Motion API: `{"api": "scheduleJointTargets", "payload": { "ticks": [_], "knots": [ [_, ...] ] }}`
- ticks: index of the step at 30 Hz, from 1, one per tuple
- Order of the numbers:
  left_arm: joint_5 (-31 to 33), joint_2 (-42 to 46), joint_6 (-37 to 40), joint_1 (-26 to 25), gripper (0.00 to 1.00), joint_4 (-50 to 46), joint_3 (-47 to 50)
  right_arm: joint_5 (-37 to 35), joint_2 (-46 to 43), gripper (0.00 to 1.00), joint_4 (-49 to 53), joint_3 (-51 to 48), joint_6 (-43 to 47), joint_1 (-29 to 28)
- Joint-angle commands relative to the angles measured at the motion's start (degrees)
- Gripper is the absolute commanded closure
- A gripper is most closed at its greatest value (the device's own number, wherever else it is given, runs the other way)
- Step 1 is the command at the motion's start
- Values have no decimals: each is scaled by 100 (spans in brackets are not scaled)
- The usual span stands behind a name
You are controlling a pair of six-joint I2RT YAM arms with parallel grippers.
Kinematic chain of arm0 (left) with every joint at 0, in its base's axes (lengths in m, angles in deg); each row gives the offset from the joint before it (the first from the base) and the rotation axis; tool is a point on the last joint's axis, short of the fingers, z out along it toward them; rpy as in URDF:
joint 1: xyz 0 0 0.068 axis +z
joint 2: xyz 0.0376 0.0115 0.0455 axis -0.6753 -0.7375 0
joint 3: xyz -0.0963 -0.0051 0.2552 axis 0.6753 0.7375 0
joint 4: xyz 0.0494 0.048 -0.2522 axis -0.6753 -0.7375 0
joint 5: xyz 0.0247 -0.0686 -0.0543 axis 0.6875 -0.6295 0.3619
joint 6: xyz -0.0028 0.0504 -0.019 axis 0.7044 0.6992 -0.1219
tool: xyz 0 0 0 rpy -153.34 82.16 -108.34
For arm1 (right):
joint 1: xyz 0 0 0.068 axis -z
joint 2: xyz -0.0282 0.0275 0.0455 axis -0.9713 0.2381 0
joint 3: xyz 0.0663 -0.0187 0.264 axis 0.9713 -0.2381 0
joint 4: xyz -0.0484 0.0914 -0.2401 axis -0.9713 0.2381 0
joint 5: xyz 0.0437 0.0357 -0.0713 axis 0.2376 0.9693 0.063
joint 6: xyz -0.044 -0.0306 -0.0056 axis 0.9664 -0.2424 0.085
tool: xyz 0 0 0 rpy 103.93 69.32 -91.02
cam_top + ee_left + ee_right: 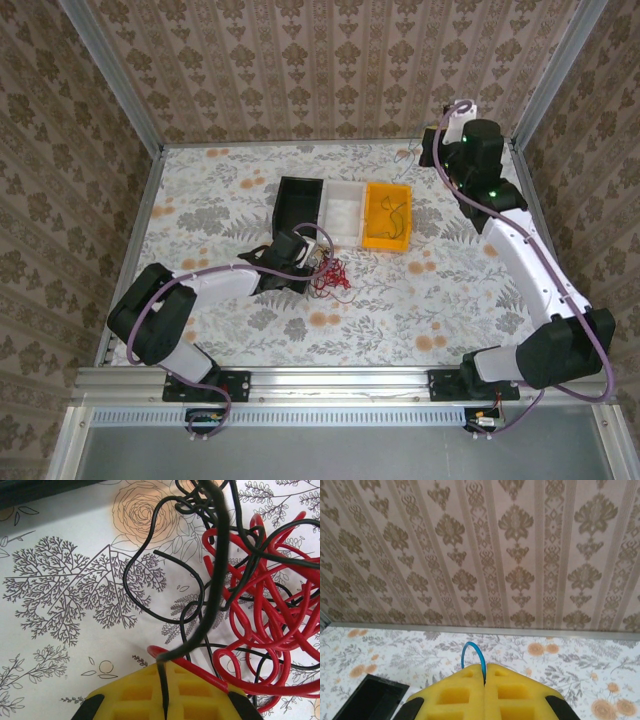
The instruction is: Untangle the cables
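Tightly closed on one black cable (216,580), left gripper (164,680) should draw slowly clear of red tangle (272,610) (right gripper (484,672) pinches blue wire (471,651)).

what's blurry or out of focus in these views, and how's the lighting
Left wrist: the black cable pinched in the left fingers runs close to the lens and is blurred, while the red cables on the tablecloth are sharp. Right wrist: wallpaper and the blue wire loop at the right fingers both in focus. Top external: even light, no hard shadows or glare.
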Motion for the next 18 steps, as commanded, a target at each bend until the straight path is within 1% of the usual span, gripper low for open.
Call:
{"api": "scheduleJointTargets", "payload": {
  "ticks": [1,13,18],
  "knots": [
    [-80,-61,-4,20,100,40,-138,-65,-246,99,-218,311,82,-62],
    [-97,-121,-18,24,100,39,-162,112,-472,99,-219,296,153,-211],
    [-97,-138,-31,29,100,57,-172,82,-553,99,-193,83,83,-217]
  ]
}}
